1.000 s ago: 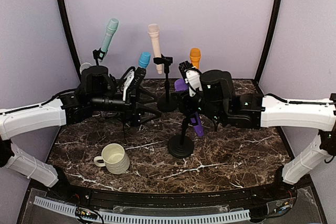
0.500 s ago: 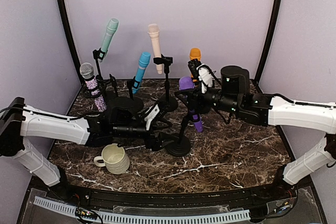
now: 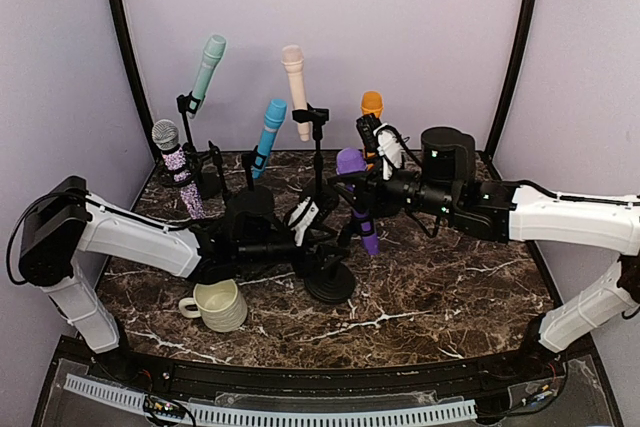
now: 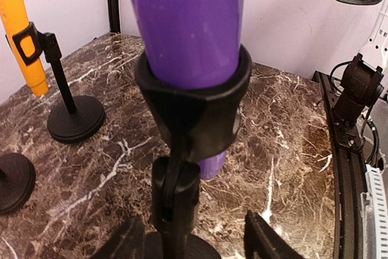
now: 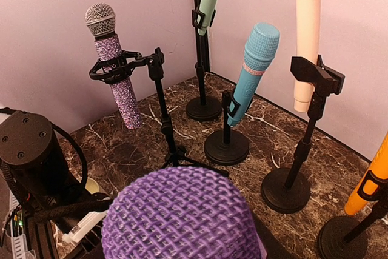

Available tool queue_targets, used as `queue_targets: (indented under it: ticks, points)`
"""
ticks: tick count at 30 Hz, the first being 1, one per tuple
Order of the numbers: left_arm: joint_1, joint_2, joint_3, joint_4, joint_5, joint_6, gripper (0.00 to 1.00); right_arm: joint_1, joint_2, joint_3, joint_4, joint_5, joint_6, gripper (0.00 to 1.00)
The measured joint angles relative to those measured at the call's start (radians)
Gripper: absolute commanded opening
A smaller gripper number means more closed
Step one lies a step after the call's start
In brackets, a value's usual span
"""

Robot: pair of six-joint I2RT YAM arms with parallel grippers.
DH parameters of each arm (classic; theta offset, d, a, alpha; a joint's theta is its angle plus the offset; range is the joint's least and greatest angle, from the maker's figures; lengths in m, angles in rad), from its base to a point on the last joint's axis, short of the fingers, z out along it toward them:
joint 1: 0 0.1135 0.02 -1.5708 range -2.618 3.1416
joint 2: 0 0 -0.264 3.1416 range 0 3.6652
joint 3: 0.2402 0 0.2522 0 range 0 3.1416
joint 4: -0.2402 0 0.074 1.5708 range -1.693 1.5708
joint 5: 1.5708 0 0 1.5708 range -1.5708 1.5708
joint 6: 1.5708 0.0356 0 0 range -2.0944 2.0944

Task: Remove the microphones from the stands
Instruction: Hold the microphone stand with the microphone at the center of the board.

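The purple microphone [image 3: 357, 202] sits tilted in the black clip [image 4: 194, 101] of its stand, whose round base [image 3: 330, 284] rests mid-table. My right gripper [image 3: 352, 185] is shut on the microphone just under its mesh head [image 5: 182, 216], which fills the bottom of the right wrist view and hides the fingers. My left gripper [image 3: 328, 239] reaches in low from the left. It is open around the stand's pole [image 4: 174, 210], with a gap showing between the pole and the right finger [image 4: 267, 241].
A cream mug [image 3: 218, 302] stands near the front left. Other microphones on stands ring the back: glittery [image 3: 175, 172], teal [image 3: 208, 67], blue [image 3: 270, 125], peach [image 3: 295, 87] and orange [image 3: 371, 105]. Purple walls close in behind.
My left arm swung from the back left down to the purple microphone's stand, its jaws narrowing around the pole. The right gripper turned nearly in place, and the stand base shifted slightly left.
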Motion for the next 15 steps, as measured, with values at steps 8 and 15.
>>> queue_targets:
  ticks: [8,15]
  points:
    - [0.0,0.043,0.027,0.072,-0.015,0.003,0.42,0.0,0.004,0.0,0.008,0.0,0.011,0.28]
    - [0.003,0.068,0.028,0.114,-0.027,0.001,0.3,-0.002,0.01,0.0,0.016,0.0,0.022,0.28]
